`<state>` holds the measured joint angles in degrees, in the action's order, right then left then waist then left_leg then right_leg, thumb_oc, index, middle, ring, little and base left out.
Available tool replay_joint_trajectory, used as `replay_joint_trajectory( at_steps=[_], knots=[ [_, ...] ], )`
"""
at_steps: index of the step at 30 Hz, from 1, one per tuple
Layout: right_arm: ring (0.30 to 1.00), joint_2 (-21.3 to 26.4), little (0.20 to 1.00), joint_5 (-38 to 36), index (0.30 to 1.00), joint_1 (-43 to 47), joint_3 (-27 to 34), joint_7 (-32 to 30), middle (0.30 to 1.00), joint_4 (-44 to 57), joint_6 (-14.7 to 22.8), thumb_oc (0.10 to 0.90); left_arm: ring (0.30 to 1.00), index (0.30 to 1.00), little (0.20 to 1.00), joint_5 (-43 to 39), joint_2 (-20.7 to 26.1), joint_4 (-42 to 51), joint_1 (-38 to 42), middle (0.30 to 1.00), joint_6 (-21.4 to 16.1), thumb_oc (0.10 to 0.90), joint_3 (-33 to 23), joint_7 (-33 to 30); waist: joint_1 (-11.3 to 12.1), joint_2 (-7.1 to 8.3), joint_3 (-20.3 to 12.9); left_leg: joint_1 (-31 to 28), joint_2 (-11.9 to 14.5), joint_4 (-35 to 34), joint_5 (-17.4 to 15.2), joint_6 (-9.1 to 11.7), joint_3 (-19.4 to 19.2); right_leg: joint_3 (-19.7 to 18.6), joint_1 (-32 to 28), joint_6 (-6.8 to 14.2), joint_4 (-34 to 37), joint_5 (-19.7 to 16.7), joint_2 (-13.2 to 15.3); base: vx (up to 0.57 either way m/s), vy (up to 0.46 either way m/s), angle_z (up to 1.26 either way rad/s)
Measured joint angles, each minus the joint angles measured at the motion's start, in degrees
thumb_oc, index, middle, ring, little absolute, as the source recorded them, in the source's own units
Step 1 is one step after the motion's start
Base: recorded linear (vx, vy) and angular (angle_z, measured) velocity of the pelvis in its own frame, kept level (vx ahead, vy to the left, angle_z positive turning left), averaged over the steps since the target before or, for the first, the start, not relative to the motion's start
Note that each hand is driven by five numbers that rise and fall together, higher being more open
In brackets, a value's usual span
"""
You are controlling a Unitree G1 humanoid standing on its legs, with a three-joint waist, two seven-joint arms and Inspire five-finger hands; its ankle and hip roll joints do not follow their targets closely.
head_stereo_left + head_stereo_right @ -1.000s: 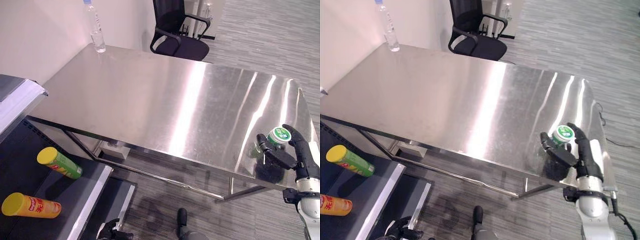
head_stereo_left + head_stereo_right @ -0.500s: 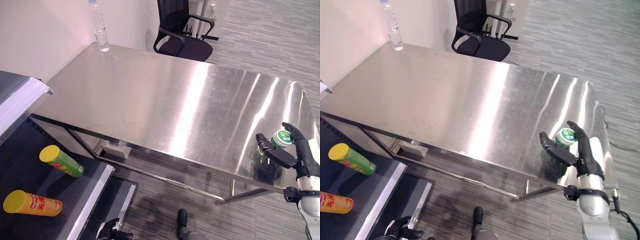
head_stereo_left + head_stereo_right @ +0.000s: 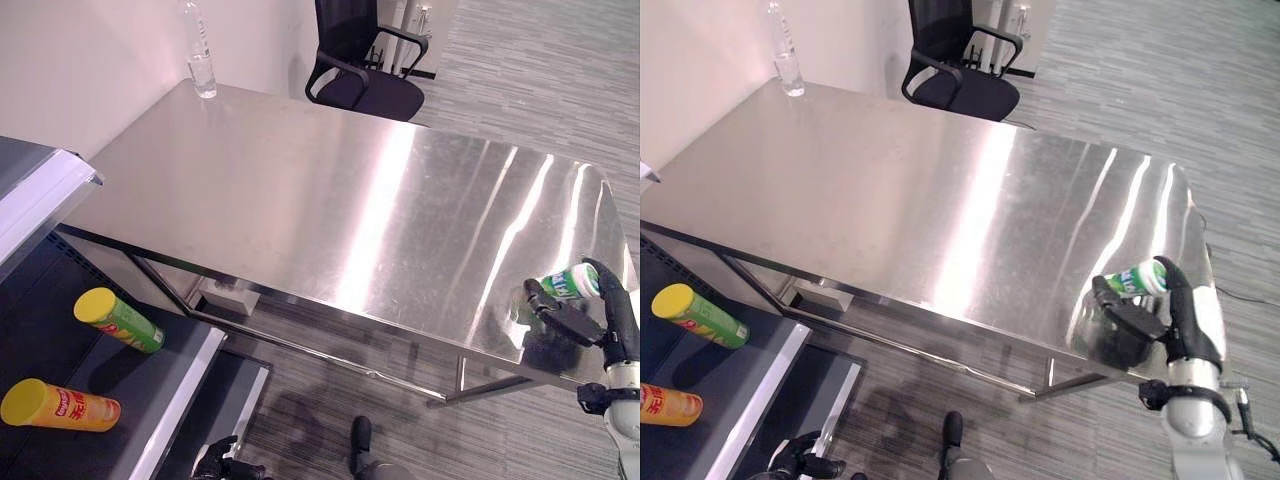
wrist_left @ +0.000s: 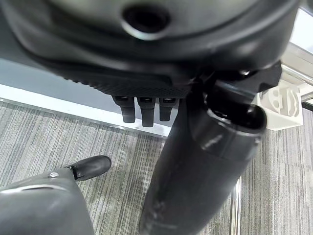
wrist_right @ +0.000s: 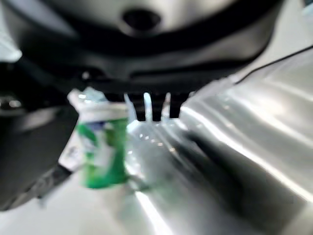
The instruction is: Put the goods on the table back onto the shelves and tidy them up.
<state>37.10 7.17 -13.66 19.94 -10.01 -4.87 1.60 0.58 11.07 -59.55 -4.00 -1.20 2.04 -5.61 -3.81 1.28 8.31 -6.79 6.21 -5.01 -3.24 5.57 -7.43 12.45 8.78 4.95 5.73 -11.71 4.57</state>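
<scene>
With fingers and thumb open round it, the right hand (image 3: pixel 1170 320) does not yet grip the green-and-white container (image 3: pixel 1135 279) at the table (image 3: pixel 330 200) corner nearest the robot; the container lies tilted, long axis roughly level, cap toward the hand.

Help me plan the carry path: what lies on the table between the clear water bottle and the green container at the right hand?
Only bare steel table in the left eye view, from water bottle to green container.

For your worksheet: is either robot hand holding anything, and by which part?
The right hand holds nothing yet; it is open around the green-and-white container, tilted over the table corner. The left hand holds nothing.
</scene>
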Motion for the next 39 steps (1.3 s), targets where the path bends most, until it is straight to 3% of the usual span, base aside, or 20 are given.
replay_joint_trajectory(
  at_steps=[1,11,32,36,37,39],
  knots=[
    [0.3,0.01,0.3,1.05,0.3,-0.04,0.02,-0.11,0.3,0.01,0.16,0.4,0.9,0.9,0.9,0.01,0.02,-0.02,-0.02,0.9,0.01,0.8,0.0,-0.02,-0.05,-0.23,0.17,-0.01,-0.01,0.0,0.0,0.0,0.01,-0.02,0.0,0.0,0.0,0.0,0.0,0.0,0.0,0.0],
    [0.3,0.03,0.3,1.5,0.3,2.27,1.11,-2.69,0.3,0.07,-0.01,0.4,0.9,0.9,0.9,0.01,0.06,0.0,0.17,0.9,0.01,0.8,0.0,-0.12,-0.1,-0.31,0.35,-0.04,0.0,0.0,0.01,0.0,0.0,-0.04,0.0,0.0,0.0,-0.01,-0.03,0.0,0.0,0.0],
    [0.3,0.55,0.3,1.22,0.3,3.18,0.51,-2.01,0.3,1.41,-0.38,0.4,0.9,0.9,0.9,-0.04,0.1,0.01,0.04,0.9,0.03,0.8,-0.08,-0.11,0.28,-0.48,0.3,-0.18,-0.01,0.01,0.01,0.01,-0.01,-0.08,-0.13,-0.05,-0.04,-0.05,-0.03,0.0,0.0,0.0],
    [0.3,9.22,0.3,-1.49,0.3,7.11,0.63,-1.1,0.3,2.19,0.05,0.4,0.9,0.9,0.9,-0.15,0.26,0.05,-0.08,0.9,-0.04,0.8,-0.09,0.02,0.42,-0.81,0.3,-1.18,0.05,0.01,0.01,0.02,0.06,0.09,-1.26,-0.06,-0.37,-0.05,0.0,0.01,-0.013,0.03],
    [0.3,15.03,0.3,-3.22,0.3,9.34,0.64,-0.34,0.3,3.09,0.13,0.4,0.9,0.9,0.9,-0.33,0.46,0.04,-0.2,0.9,-0.06,0.8,-0.09,0.14,0.53,-0.93,0.22,-1.23,0.0,0.16,0.01,0.02,0.13,0.18,-1.49,-0.06,-0.39,-0.05,0.12,0.0,-0.025,0.07],
    [0.3,21.46,0.3,-6.03,0.3,14.86,0.94,0.02,0.3,3.26,2.59,0.4,0.9,0.9,0.9,-0.45,1.1,0.03,-0.2,0.9,-0.3,0.8,-0.14,0.19,1.18,-0.58,0.17,-1.44,0.24,0.64,0.0,0.04,0.65,0.7,-2.27,-0.12,-0.41,0.01,0.03,0.0,-0.026,0.11]
  ],
)
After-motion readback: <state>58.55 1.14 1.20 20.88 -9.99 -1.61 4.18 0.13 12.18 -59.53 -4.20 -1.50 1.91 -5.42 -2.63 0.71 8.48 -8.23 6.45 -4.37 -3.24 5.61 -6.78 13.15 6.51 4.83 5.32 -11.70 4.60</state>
